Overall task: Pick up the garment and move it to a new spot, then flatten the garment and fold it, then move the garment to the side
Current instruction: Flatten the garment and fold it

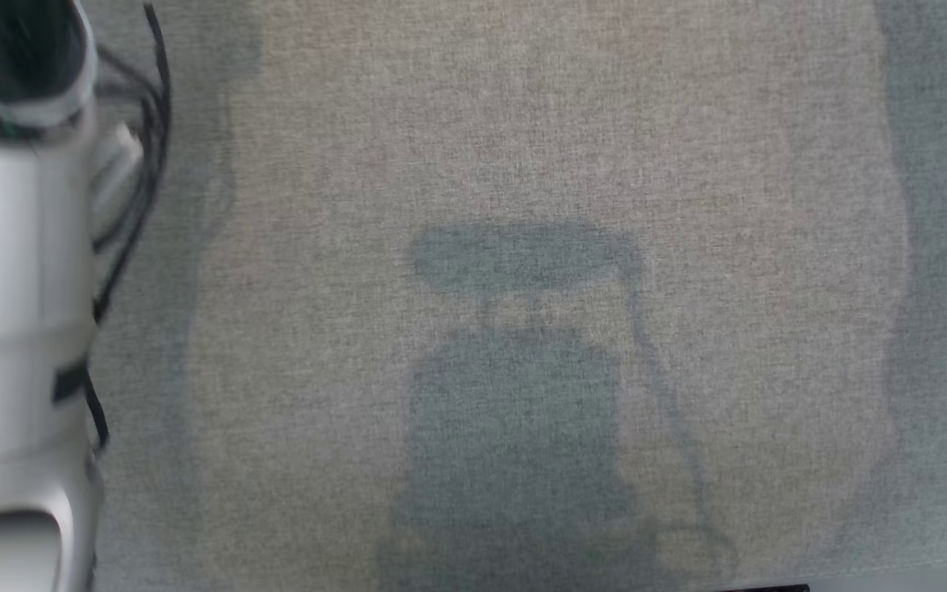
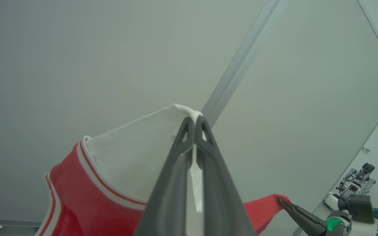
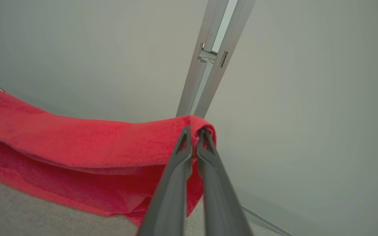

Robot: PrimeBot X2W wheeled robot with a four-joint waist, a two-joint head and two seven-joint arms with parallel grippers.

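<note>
The garment (image 2: 94,183) is red with white trim and a white part, and it hangs lifted off the grey surface. My left gripper (image 2: 194,123) is shut on a white edge of it, the cloth pinched at the fingertips. My right gripper (image 3: 194,132) is shut on a red corner of the garment (image 3: 87,144), which stretches away to that view's left and droops toward the grey cloth surface (image 3: 28,216). In the left wrist view the right gripper (image 2: 282,201) holds the far red corner at the lower right. The head view shows my pale left forearm (image 1: 13,312) at its left edge.
The grey fabric tabletop (image 1: 523,164) spreads below the head camera, with the robot's shadow (image 1: 515,411) on it. Pale walls and a metal door frame (image 3: 212,59) stand behind the garment. Another robot (image 2: 353,190) sits far off at the lower right of the left wrist view.
</note>
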